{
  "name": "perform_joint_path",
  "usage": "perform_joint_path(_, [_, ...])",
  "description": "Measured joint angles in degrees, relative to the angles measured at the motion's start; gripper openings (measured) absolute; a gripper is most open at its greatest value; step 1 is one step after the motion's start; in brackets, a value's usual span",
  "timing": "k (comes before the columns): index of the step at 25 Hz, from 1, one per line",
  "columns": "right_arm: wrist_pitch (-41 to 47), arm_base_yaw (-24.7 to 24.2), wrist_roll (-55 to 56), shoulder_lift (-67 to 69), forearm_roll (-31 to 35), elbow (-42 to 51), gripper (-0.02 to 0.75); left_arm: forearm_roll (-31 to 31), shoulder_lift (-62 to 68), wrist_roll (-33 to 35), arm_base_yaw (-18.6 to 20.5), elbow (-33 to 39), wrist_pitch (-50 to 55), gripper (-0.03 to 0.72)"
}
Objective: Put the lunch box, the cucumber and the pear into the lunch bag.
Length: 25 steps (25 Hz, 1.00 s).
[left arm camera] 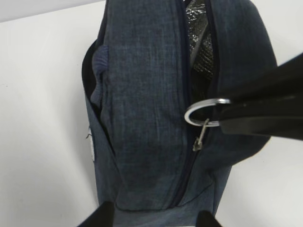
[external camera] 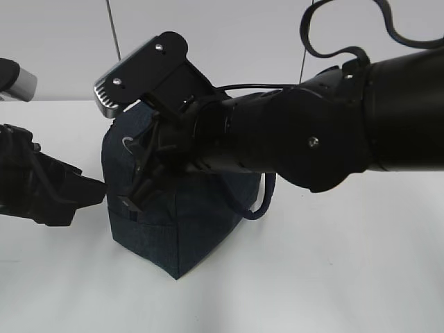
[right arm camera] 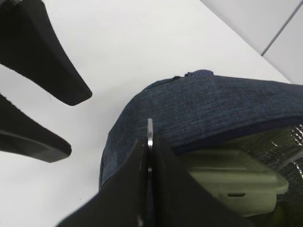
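We see the dark navy fabric lunch bag upright on the white desk, its zipper partly undone, baring crinkled silver foil lining and the pale sage-green lidded lunch box inside. Our right pincer is clenched on the metal ring zipper pull. Our left pincer stands half spread beside the bag, grasping nothing.

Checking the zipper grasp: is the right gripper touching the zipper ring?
Touching. In the right wrist view the right gripper has its jaws shut on the metal zipper ring of the lunch bag.
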Motion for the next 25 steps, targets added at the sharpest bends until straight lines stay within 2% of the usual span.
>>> perform_joint_path(19, [1.6, -2.1, -2.1, 0.0, 0.1, -3.1, 0.0, 0.4, 0.3, 0.2, 0.0, 0.0, -0.9, 0.326])
perform_joint_path(23, [2.9, -2.1, -2.1, 0.0, 0.1, -3.2, 0.0, -0.1, 3.0, 2.7, 0.0, 0.0, -1.4, 0.326])
perform_joint_path(25, [3.3, -2.1, -2.1, 0.0, 0.1, -3.3, 0.0, -3.4, 4.4, 7.1, 0.1, 0.0, -0.6, 0.326])
